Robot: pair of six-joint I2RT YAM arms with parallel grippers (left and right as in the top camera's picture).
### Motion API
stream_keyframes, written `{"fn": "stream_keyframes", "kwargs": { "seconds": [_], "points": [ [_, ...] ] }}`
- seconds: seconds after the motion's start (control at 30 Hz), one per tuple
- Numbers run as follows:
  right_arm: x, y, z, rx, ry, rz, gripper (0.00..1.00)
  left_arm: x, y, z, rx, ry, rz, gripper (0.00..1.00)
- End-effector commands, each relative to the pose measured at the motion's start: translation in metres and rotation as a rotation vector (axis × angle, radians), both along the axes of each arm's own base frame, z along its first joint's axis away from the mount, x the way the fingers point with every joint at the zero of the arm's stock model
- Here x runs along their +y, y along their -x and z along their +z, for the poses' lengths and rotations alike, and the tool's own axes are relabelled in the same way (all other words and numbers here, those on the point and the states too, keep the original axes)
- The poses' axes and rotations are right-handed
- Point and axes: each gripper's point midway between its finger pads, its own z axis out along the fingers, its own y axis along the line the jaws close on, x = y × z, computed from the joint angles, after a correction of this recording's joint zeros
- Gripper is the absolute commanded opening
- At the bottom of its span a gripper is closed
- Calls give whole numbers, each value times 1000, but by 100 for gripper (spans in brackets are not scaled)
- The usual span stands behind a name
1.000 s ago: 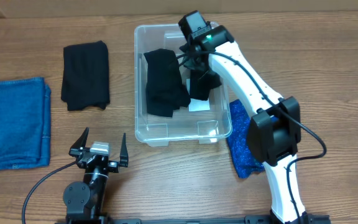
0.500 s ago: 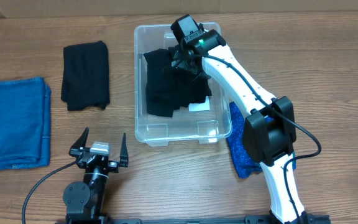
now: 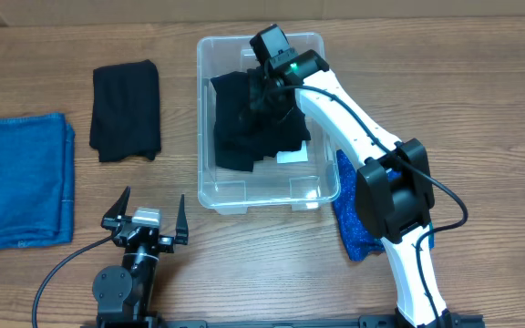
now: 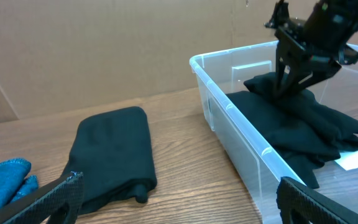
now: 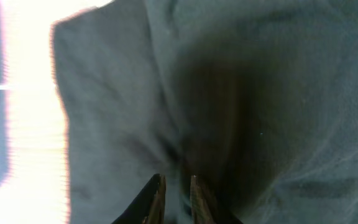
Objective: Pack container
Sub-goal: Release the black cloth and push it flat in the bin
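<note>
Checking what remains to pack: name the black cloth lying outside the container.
The folded black cloth on the table, left of the container, beside the blue denim cloth. The other black cloths lie inside the container.

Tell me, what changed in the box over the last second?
The right tool slid left inside the container. The black cloth under it, earlier in two heaps, now lies as one, and the tool's tips are pinched on it. The left tool, open, the folded cloth and the blue cloth on the table stayed put.
</note>
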Motion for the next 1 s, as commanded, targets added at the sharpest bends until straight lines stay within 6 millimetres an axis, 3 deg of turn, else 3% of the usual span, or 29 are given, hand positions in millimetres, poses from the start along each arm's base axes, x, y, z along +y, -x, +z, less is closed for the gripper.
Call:
{"fn": "stream_keyframes", "kwargs": {
  "seconds": [0.0, 0.13, 0.3, 0.4, 0.5, 0.63, 0.83, 0.97],
  "points": [
    [-8, 0, -19, -7, 41, 7, 16, 1, 0, -1, -2, -7, 5, 100],
    [-30, 4, -45, -2, 144, -31, 16, 1, 0, -1, -2, -7, 5, 100],
    [-53, -3, -45, -49, 263, -82, 17, 1, 0, -1, -2, -7, 5, 100],
    [-48, -9, -36, -69, 243, -83, 17, 1, 0, -1, -2, -7, 5, 100],
    [-34, -23, -8, -125, 186, -80, 18, 1, 0, -1, -2, -7, 5, 100],
    [-6, -33, 25, -158, 43, -35, 30, 1, 0, -1, -2, -7, 5, 100],
    [-1, -45, 30, -205, -2, -38, 34, 1, 0, -1, -2, -7, 4, 100],
    [-20, -50, 10, -198, 40, -76, 35, 1, 0, -1, -2, -7, 4, 100]
  ]
}}
